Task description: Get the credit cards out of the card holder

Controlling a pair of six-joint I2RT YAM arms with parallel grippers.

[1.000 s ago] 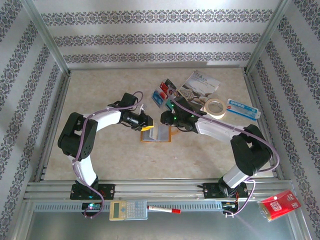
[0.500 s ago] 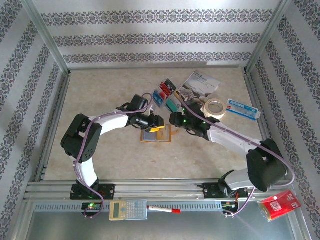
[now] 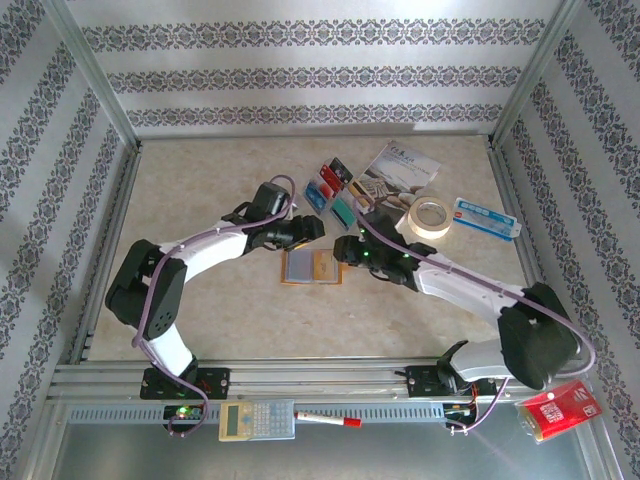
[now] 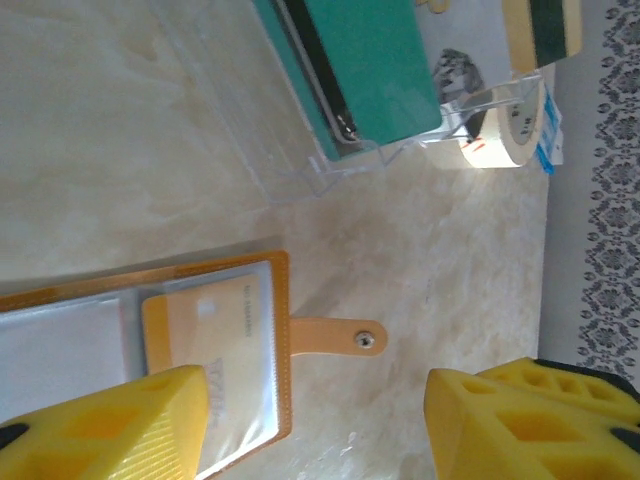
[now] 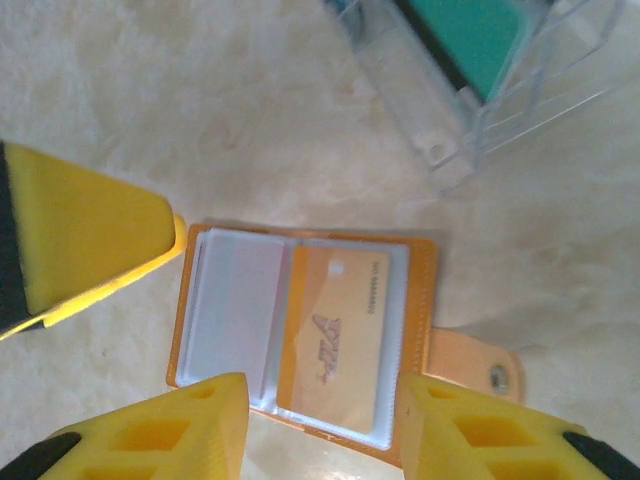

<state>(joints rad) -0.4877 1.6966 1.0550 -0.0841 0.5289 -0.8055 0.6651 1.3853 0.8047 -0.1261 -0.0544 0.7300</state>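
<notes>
The orange card holder [image 3: 311,267] lies open and flat on the table, its strap tab [image 4: 335,337] pointing right. A tan-yellow credit card [image 5: 335,340] sits inside its right clear sleeve; the left sleeve [image 5: 235,305] looks pale. My left gripper [image 3: 305,228] hovers open just behind the holder, with nothing between its fingers [image 4: 130,425]. From the right, my right gripper [image 3: 345,250] stands open above the holder and grips nothing. Red [image 3: 326,176], blue [image 3: 316,193] and teal [image 3: 343,208] cards rest in a clear stand behind.
A printed brochure [image 3: 400,168], a tape roll [image 3: 432,213] and a white-and-blue box [image 3: 485,217] lie at the back right. A calculator [image 3: 256,420], a marker [image 3: 328,420] and a red packet [image 3: 560,408] sit by the near rail. The left gripper's finger [image 5: 80,240] shows beside the holder.
My left gripper has opened and drawn back off the holder toward the far side. My right gripper has opened a little and moved closer to the holder's right edge.
</notes>
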